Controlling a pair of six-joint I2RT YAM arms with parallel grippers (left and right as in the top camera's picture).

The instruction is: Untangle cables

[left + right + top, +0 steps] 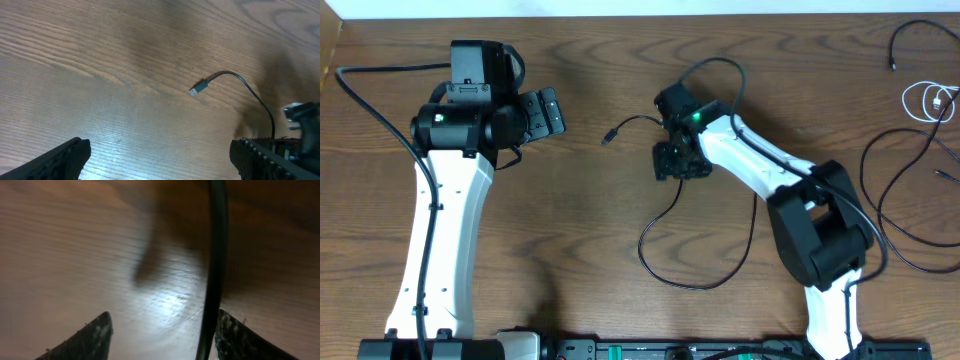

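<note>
One thin black cable [665, 215] lies mid-table. Its plug [607, 135] points left, and the cord loops down toward the front and back up under the right arm. My right gripper [681, 167] hangs low over this cable. In the right wrist view the black cable [215, 265] runs between the open jaws of my right gripper [160, 325], right beside the right finger [240, 340], with a wide gap to the left finger. My left gripper [557, 112] stands wide open to the left of the plug, holding nothing. The left wrist view shows the plug [199, 89] ahead of my left gripper [160, 152].
More thin black cables [905, 205] lie spread at the far right, with a coiled white cable [928, 100] and another black cable [912, 35] near the back right corner. Thick black cords run along both arms. The table's back edge [640, 8] is close.
</note>
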